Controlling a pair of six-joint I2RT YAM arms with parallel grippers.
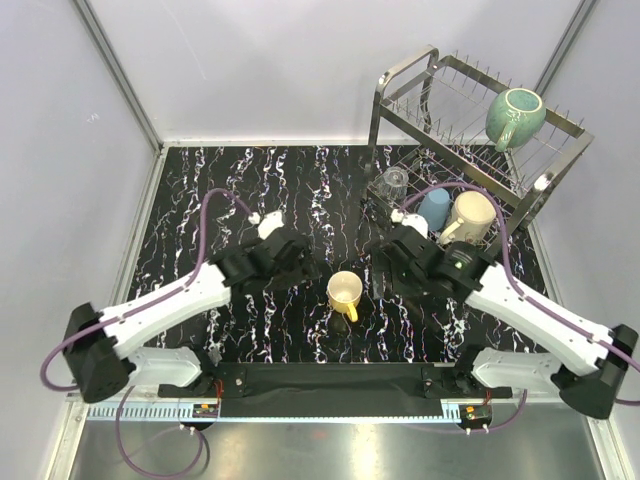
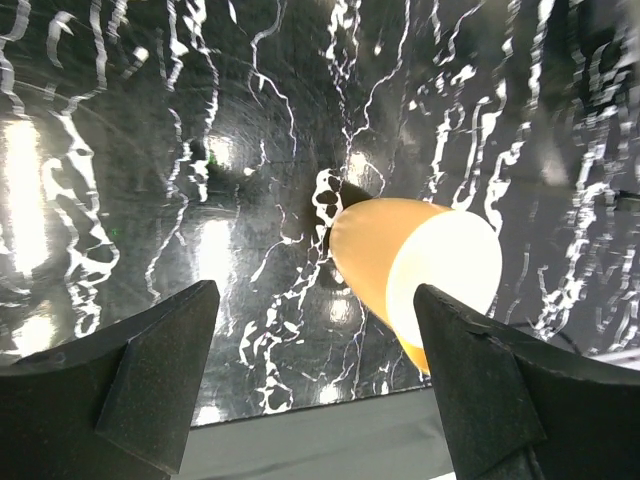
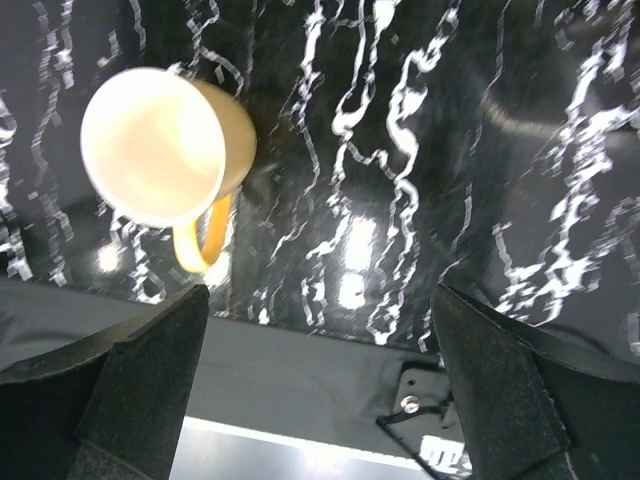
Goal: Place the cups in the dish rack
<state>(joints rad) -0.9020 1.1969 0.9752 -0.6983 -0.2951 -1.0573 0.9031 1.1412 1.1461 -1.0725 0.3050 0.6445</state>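
A yellow mug stands upright on the black marbled table between my two grippers; it also shows in the left wrist view and the right wrist view. My left gripper is open and empty just left of it. My right gripper is open and empty just right of it. The silver wire dish rack stands at the far right. The teal mug lies on its upper tier. The glass tumbler, light-blue cup and cream mug sit in its lower tier.
The black marbled table is walled by grey panels at the left, back and right. A black strip runs along the near edge by the arm bases. Purple cables loop over both arms.
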